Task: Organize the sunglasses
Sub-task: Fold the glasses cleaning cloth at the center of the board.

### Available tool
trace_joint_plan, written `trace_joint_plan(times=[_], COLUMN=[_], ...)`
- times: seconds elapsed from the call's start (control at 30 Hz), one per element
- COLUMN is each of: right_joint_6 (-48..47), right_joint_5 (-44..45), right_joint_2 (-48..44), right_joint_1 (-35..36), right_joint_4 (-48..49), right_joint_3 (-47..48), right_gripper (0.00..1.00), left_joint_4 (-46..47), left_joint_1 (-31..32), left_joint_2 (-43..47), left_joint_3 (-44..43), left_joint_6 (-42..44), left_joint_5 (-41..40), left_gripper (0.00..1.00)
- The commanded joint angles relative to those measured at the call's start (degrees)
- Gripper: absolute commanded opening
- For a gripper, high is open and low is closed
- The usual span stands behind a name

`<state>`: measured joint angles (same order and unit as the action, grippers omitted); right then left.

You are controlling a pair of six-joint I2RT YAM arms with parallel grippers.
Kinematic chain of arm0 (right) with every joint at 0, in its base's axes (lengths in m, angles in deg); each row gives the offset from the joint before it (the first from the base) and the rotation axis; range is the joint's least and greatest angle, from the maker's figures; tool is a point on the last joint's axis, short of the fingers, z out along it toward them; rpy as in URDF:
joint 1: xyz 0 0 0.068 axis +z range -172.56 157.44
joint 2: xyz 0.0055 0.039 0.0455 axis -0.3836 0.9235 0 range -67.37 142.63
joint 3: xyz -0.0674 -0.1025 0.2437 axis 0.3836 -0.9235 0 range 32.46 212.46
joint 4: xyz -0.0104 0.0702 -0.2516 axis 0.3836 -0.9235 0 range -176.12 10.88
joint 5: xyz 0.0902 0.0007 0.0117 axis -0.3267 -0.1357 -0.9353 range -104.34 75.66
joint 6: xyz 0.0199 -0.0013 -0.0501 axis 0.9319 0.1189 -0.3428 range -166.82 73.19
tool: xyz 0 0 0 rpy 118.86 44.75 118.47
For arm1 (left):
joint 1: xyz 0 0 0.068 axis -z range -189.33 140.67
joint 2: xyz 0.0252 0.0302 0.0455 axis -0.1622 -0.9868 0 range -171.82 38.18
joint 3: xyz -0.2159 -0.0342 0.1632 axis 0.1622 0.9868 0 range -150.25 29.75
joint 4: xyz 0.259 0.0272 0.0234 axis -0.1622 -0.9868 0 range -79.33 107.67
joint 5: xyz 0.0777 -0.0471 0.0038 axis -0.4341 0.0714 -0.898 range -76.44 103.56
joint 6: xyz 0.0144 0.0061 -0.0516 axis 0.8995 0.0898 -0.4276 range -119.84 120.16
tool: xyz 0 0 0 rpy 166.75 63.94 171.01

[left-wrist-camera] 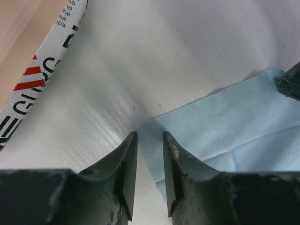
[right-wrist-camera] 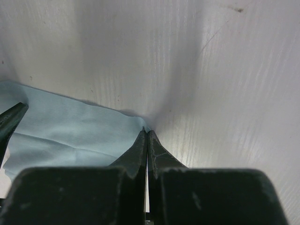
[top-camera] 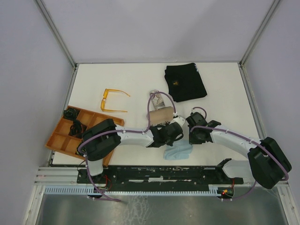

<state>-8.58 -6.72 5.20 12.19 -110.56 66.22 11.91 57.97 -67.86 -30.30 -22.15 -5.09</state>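
Orange pair (top-camera: 114,101): lies open on the table (top-camera: 225,93), far-left, beyond the tray (top-camera: 61,138), untouched. White pair (top-camera: 158,97): appears to lie just beyond the case (top-camera: 161,115), partly hidden by a cable; detail unclear.

Both grippers are away from the sunglasses, low over the cloth (left-wrist-camera: 225,136) near the front edge.

Left gripper (left-wrist-camera: 150,136): fingers stand a narrow gap apart, holding nothing, with one cloth corner right at the tips.

Right gripper (right-wrist-camera: 146,132): fingers fully closed, tips at the opposite corner. Whether fabric is pinched cannot be told.

Assessment: the step in hand is handling the cloth, not the glasses; neither pair looks stowed. The next move calls for the left tips to catch that thin, flat corner against the table without pushing it away.
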Motion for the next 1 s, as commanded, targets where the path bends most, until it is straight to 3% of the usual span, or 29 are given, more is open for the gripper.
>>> trace_joint_plan(times=[0.0,0.4,0.97], right_joint_6=[0.28,-1.98,-10.42], right_joint_5=[1.04,-2.47,-4.88], right_joint_2=[-0.36,-1.23,3.03], right_joint_1=[-0.38,-0.32,-0.32], right_joint_4=[0.94,3.91,13.15], right_joint_3=[-0.89,-1.42,3.90], right_gripper=[0.00,0.00,0.00], left_joint_4=[-3.40,-2.50,1.32], left_joint_1=[2.02,2.06,-4.09], left_joint_2=[-3.07,-1.49,8.98], left_joint_3=[1.64,2.55,9.34], left_joint_6=[-0.57,-0.74,-0.43], left_joint_5=[2.53,0.04,-3.59], left_gripper=[0.32,0.03,0.03])
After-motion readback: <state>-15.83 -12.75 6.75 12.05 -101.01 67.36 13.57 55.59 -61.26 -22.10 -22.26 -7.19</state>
